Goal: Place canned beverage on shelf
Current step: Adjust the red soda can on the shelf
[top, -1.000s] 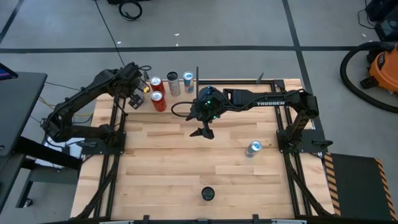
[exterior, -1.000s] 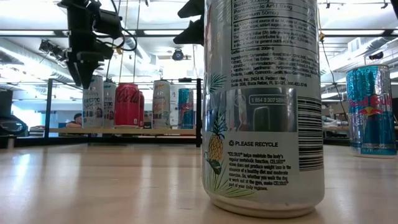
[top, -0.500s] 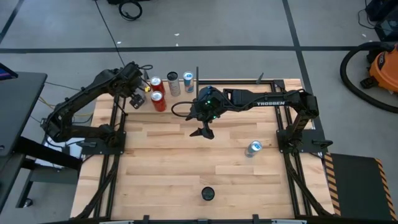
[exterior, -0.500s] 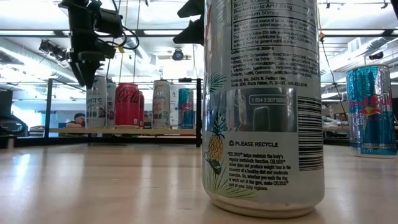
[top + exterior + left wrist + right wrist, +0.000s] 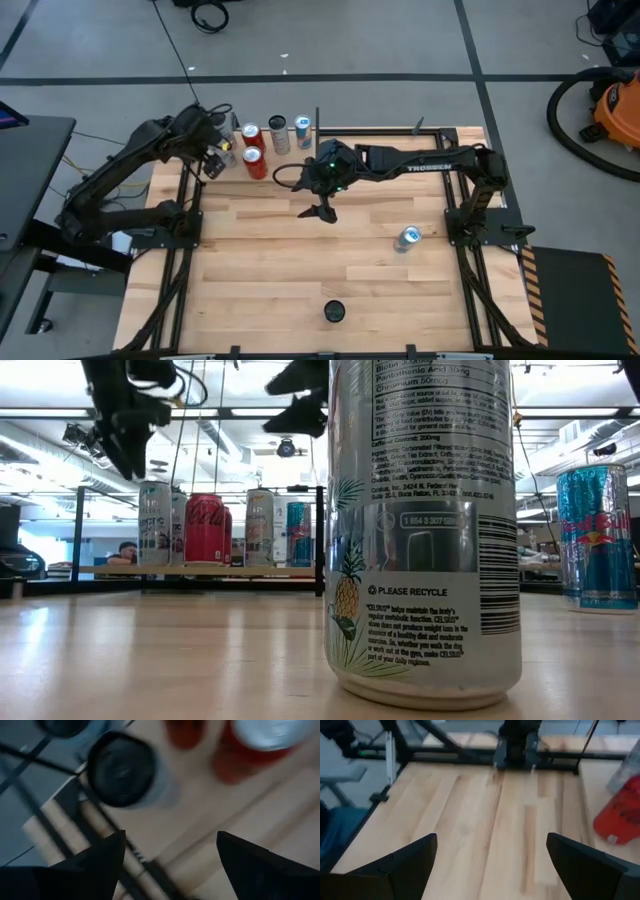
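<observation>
Here's the left gripper [image 5: 212,160] up at the far left corner, hanging above the shelf [image 5: 205,571] with its fingers spread and nothing between them; a dark-topped can [image 5: 120,769] sits upright just beyond those fingers in its wrist view, apart from them. On the shelf I count a silver can [image 5: 153,523], a red Coca-Cola can [image 5: 204,528], another red one, two more pale cans and a blue one, all standing.

The right gripper [image 5: 320,211] hovers over the middle of the tabletop [image 5: 260,270], jaws wide apart, empty, mostly bare wood ahead of it in its wrist view.

Cans not yet shelved: a blue and silver Red Bull can [image 5: 408,237] stands near the right arm's base, and a pineapple-print can [image 5: 425,530] stands close to the near edge, filling the low view; from above it shows as a dark-topped circle [image 5: 334,312].

Handling, as I judge it: thin aluminium, smooth and slick, rigid while sealed but easy to dent if squeezed hard. Whether they're full I can't tell, so weight is a guess. Best hold looks like the mid-body, fingers on opposite sides of the cylinder, can kept upright. The Red Bull can is slim, so the jaws must close further. Tall narrow cans tip easily, so a nudge from 1 fingertip on approach could topple one.
</observation>
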Motion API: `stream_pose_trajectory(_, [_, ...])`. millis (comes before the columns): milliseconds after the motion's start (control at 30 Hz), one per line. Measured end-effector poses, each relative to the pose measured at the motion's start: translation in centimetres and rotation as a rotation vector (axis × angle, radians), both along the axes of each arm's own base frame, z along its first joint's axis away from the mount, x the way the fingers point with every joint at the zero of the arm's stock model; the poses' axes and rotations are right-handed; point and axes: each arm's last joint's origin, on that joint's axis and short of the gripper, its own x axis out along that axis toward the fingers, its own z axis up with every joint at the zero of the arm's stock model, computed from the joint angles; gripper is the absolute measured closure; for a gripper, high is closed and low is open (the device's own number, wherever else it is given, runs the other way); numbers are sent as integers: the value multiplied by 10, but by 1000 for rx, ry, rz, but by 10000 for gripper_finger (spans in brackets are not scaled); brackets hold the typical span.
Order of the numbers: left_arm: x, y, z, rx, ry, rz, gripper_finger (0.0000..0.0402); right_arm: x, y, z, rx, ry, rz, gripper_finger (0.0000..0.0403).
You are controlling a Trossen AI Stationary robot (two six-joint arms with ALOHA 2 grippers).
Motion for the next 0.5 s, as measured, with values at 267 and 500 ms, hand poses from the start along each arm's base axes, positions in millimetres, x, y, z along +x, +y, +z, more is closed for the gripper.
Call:
stream_pose_trajectory(267, [9, -19, 13, 10, -202, -212, 88, 30, -6, -20, -13, -132, -27, 18])
stream_pose_trajectory(500, [17, -30, 18, 4, -290, -335, 88, 54, -20, -49, -7, -220, -62, 18])
